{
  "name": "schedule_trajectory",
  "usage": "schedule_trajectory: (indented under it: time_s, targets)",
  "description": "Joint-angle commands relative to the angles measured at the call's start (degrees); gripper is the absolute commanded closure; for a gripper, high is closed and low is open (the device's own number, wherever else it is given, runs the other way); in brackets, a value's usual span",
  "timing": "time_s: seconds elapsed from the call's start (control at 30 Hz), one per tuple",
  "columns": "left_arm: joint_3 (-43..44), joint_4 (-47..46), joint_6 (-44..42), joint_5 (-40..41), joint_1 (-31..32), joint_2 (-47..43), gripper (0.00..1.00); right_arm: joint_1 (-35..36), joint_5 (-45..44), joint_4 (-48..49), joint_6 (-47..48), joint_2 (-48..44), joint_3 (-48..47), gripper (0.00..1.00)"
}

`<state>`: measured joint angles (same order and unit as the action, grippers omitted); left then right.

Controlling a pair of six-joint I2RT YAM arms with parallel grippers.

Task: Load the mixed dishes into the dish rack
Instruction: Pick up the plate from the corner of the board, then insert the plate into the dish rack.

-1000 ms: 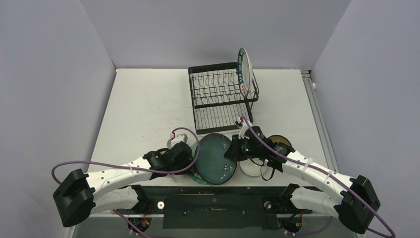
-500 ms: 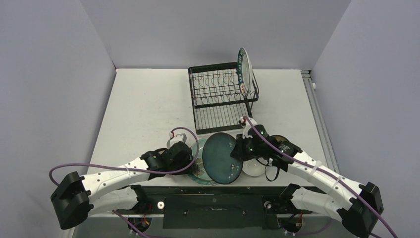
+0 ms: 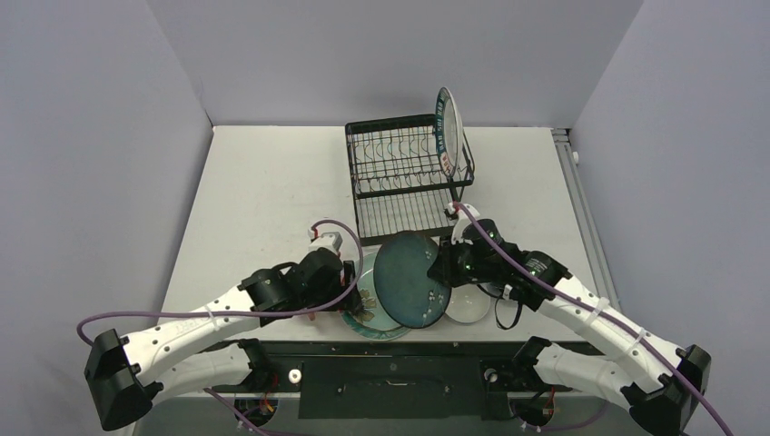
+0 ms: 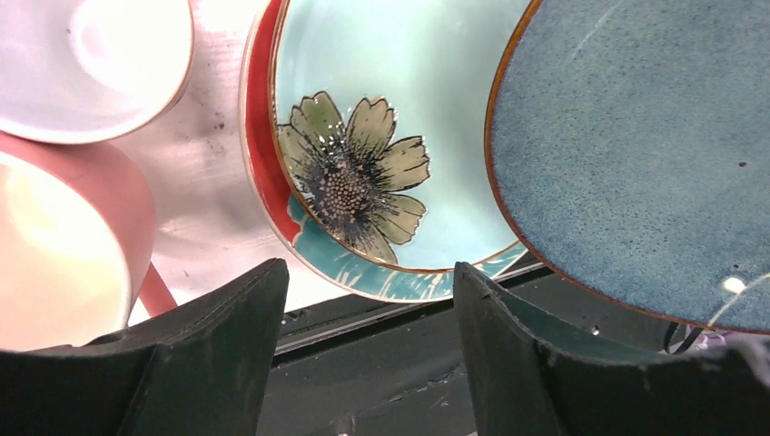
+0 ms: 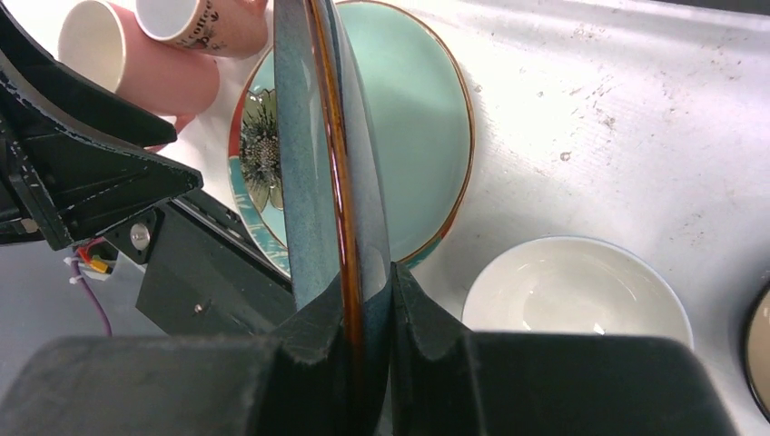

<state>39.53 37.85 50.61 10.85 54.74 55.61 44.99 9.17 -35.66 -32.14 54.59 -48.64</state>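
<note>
Transfer step: right gripper (image 5: 363,291) pinches the teal plate (image 3: 410,282) by its rim, tilted above the flower plate (image 4: 363,182) near the rack (image 3: 390,122); left gripper (image 4: 368,282) gapes empty; next move probably calls for standing it in a free slot.

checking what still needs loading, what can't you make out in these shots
- Two pink ceramic mugs: top view, the left arm covers them.
- Dark brown-gold bowl: right wrist view, only a sliver at the right edge; top view, the right arm mostly covers it.
- Lettering on the green-rimmed white plate in the black wire rack: top view, too small to read.
</note>
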Motion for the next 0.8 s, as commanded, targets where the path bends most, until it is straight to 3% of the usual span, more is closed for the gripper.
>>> schedule_trajectory:
  time_s: [0.0, 0.33, 0.77]
  targets:
    - [5.26, 3.05, -4.07, -0.17, -0.16, -1.37, 0.35, -0.17, -0.81, 3.91, 0.05, -3.04, -7.30, 1.00]
    - [10.13, 5.43, -9.99, -1.56, -1.33, -3.27, 0.23, -0.17, -1.87, -2.37, 1.47, -2.22, -17.20, 1.00]
    - [14.17, 8.86, -18.42, -1.16, -3.06, -7.39, 0.05, -0.17, -6.30, -9.62, 3.34, 5.08, -36.98, 1.00]
